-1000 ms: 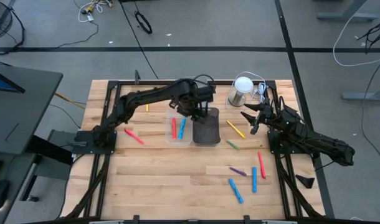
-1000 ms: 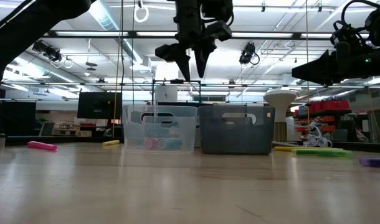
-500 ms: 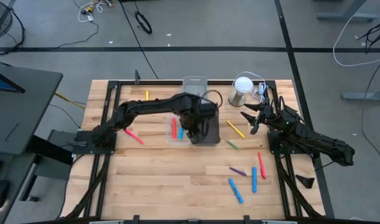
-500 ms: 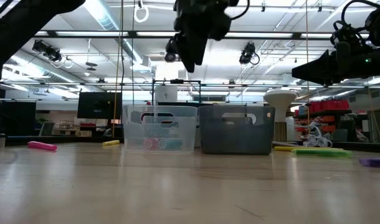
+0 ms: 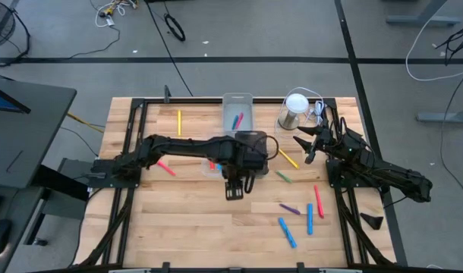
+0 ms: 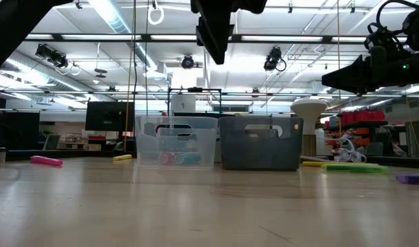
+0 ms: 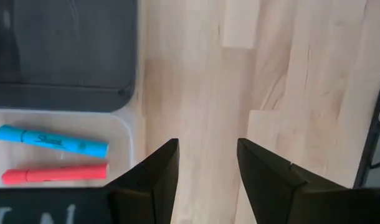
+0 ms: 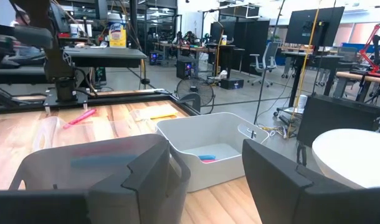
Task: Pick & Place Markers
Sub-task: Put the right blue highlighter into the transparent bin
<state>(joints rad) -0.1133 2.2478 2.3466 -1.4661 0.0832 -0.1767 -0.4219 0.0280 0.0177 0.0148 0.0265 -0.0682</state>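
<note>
Left tool (image 7: 205, 163) empty | markers (image 7: 52, 140) (blue, red) capped, flat

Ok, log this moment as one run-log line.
left gripper: open, empty, over bare table near clear bin | right gripper: open, waiting | markers: loose

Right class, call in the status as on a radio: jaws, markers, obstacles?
Left gripper open, empty, over bare wood beside the clear bin. Right gripper open, waiting. Markers loose on table. Nothing in the way.
</note>
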